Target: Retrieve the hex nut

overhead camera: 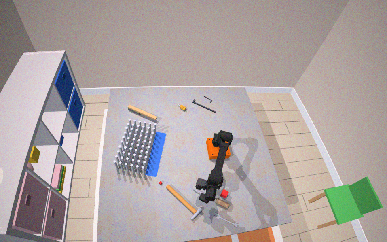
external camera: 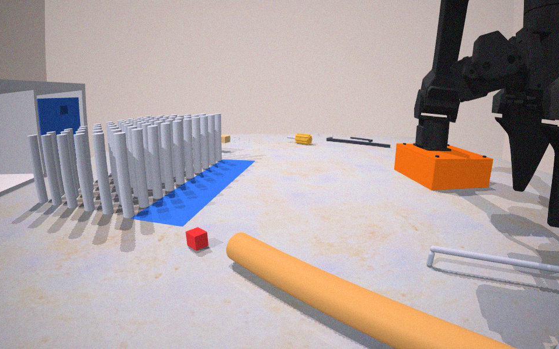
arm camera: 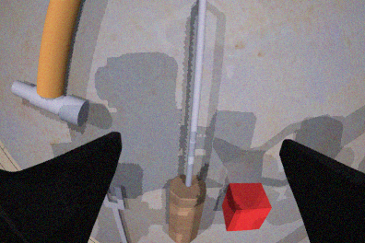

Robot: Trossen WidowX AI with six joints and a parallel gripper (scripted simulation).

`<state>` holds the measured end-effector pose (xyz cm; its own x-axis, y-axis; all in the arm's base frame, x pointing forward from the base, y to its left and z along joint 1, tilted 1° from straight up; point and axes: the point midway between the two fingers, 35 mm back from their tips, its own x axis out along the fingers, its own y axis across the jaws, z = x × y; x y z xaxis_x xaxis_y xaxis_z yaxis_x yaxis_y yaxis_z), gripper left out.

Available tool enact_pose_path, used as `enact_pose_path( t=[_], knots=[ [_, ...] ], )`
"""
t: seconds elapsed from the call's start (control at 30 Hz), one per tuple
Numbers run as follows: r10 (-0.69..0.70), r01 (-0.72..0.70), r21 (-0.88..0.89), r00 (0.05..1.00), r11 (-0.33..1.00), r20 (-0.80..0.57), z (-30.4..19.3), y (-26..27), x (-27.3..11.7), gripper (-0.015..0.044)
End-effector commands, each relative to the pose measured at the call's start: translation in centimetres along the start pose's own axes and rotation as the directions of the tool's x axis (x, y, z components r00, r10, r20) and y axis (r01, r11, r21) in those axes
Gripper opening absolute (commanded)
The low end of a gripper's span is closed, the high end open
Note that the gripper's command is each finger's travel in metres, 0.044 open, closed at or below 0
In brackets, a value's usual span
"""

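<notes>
The grey spacers [overhead camera: 134, 147] stand in a dense block at the table's left, also in the exterior view [external camera: 129, 160]. The blue taped strip [overhead camera: 155, 153] lies along their right side [external camera: 194, 190]. The nut is hidden among the spacers. My gripper [overhead camera: 206, 195] is open and empty, pointing down near the table's front [external camera: 540, 205]. In the wrist view the fingers straddle, from above, a thin grey rod tool with a wooden handle [arm camera: 196, 95]. The rod's hooked end shows on the table [external camera: 503, 256].
A hammer with an orange handle [overhead camera: 181, 198] lies left of the gripper. A red cube [overhead camera: 224, 193] and a fork [overhead camera: 226, 220] lie close by. A small red cube [overhead camera: 160, 182] sits near the strip's front end. A wooden bar [overhead camera: 142, 112], a yellow screwdriver [overhead camera: 182, 107] and black hex keys [overhead camera: 204, 105] lie at the back.
</notes>
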<state>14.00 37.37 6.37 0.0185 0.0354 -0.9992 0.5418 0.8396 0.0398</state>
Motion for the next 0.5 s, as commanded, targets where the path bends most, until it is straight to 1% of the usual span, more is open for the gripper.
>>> enact_pose_path(
  t=[0.0,0.23,0.47],
  knots=[
    [0.002,-0.002,0.002,1.0,1.0,-0.002,-0.3,0.2,-0.1,0.044],
    [-0.012,0.012,0.001,1.0,1.0,-0.004,-0.6,0.3,-0.2,0.044],
    [-0.163,0.163,-0.001,0.987,0.987,-0.009,-3.7,0.9,-0.7,0.044]
  ],
)
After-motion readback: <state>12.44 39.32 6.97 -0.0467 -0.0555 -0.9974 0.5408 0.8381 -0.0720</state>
